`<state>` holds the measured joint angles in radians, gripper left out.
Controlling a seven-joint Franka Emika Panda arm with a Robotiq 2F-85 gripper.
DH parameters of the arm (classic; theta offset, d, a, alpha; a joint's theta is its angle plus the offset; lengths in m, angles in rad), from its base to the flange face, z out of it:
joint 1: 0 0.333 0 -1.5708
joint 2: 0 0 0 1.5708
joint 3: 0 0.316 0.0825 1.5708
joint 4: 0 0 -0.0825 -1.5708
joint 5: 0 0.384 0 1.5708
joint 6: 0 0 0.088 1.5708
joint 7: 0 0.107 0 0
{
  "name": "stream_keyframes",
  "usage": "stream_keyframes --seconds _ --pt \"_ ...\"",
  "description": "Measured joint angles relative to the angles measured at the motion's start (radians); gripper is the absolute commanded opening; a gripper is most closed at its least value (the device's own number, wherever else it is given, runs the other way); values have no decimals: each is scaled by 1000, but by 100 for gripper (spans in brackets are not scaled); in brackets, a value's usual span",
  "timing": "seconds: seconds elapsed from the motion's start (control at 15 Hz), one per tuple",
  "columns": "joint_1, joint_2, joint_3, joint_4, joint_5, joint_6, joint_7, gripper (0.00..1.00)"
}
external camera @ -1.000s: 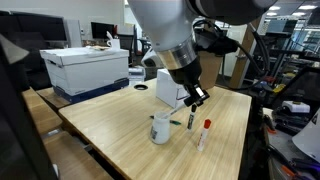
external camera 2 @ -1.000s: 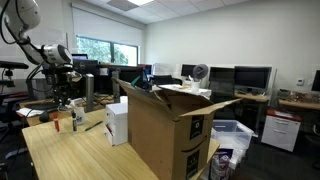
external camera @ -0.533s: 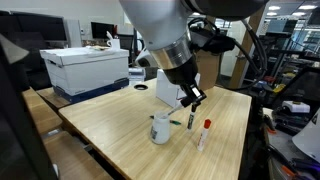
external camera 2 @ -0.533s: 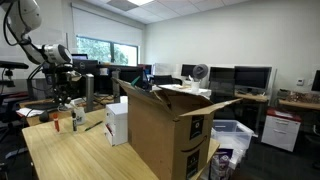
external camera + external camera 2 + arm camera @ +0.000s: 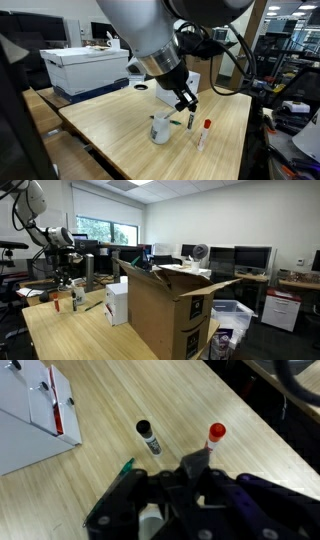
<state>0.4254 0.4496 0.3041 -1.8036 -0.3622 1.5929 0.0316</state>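
Gripper (image 5: 188, 101) is seen nearly closed on a thin stick, held above white mug (image 5: 160, 129); black marker (image 5: 148, 436) and red-capped marker (image 5: 212, 436) are standing nearby, mid-tabletop (image 5: 110, 125).

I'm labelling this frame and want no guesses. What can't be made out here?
- Green marker: wrist view, mostly hidden behind the gripper.
- Mug: in an exterior view, contents too small to tell.
- White box: wrist view, cut off by the left edge; print too blurred to read.
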Motion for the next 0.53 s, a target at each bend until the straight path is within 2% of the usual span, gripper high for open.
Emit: stream_keyframes --seconds 0.53 --pt "0 58 -12 88 0 -19 0 5"
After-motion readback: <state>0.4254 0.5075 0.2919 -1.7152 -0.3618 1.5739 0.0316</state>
